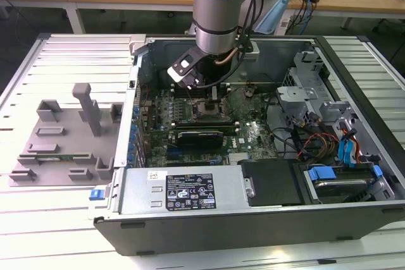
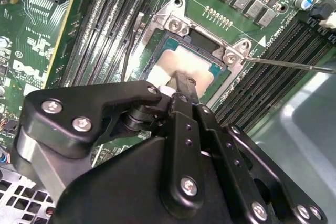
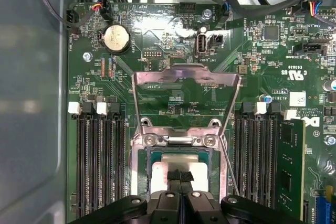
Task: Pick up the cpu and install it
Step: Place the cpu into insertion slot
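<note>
**Presently: cpu in the socket opening, pincer narrow upon it**

1. Counter (image 1: 69,55): pale and slatted. It carries the open computer case (image 1: 285,219), with a grey holder block (image 1: 63,137) on the exterior view's left.
2. Arm (image 1: 218,11): reaches down into the case, over the middle of the green board (image 3: 262,77).
3. Socket (image 3: 178,140): metal-framed. Its load plate (image 3: 184,74) stands swung up and clear, and the thin lever (image 2: 294,64) lies off to one side.
4. The cpu (image 3: 163,169): silvery top, lying flat inside the socket frame. Whether it is fully seated cannot be told.
5. Pincer (image 3: 180,173): narrow, with only a thin seam between the fingers and nothing seen gripped in it. The fingertips (image 2: 185,85) sit at the cpu's top face, apparently touching.

Handling note (judgement): the step in hand appears to be seating the chip.
- Keep the chip level, with its edges parallel to the frame.
- Use only light, straight-down pressure.
- Allow no sideways drag, since the contacts beneath would likely bend.
- Keep the pincer clear of the upright plate and the lever.
</note>
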`<act>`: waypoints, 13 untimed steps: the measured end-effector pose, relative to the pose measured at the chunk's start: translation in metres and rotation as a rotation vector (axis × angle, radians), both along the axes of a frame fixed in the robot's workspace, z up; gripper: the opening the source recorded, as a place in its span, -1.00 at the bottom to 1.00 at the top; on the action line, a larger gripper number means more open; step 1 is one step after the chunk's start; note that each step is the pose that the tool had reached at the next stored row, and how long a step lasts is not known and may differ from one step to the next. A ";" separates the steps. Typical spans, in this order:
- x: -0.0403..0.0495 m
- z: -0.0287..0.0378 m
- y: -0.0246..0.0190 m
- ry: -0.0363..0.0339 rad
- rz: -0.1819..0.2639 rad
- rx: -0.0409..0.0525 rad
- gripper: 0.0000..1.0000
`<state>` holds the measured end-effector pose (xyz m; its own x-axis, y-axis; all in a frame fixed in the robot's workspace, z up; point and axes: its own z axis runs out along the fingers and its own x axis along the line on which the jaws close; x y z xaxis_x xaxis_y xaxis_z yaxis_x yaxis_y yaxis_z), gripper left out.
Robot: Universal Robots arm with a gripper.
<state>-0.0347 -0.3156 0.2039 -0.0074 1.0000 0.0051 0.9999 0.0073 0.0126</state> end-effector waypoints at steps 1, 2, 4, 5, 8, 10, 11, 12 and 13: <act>0.0002 0.0017 0.0004 -0.0014 0.000 0.0024 -0.79; 0.0000 0.0087 0.0000 -0.0003 0.000 0.0004 -0.79; 0.0000 0.0194 0.0001 -0.0002 0.000 0.0001 -0.79; 0.0000 0.0221 0.0001 -0.0002 0.000 0.0002 -0.79; 0.0000 0.0327 0.0003 -0.0004 0.000 0.0002 -0.79; 0.0001 0.0344 0.0005 -0.0005 0.000 0.0002 -0.79; 0.0000 0.0346 0.0005 -0.0005 0.000 0.0003 -0.79; 0.0000 0.0348 0.0004 -0.0004 0.000 0.0001 -0.79; 0.0000 0.0349 0.0005 -0.0004 0.000 0.0002 -0.79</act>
